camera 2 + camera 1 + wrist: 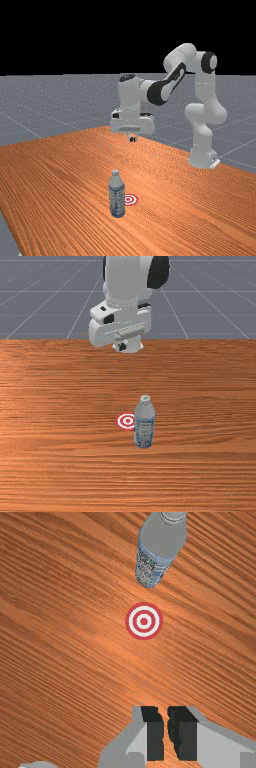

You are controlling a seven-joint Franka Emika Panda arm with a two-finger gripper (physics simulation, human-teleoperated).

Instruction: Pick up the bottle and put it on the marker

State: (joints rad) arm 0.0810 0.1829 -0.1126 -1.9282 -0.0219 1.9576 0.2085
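High over the table's back part, the gripper hangs with its fingers a narrow gap apart and nothing between them. In the far view the gripper is above and beyond the bottle. Wood shows through the gap of the gripper in the wrist view. The clear bottle with a blue-white label stands upright, clear of the fingers. Beside it, toward the front view's left and slightly behind, lies the flat red-and-white ringed marker. In the wrist view the marker appears between bottle and gripper.
Wood tabletop surrounds the bottle and marker. The arm's base stands at the table's edge on the far view's right, and the arm reaches over from there, well above the surface.
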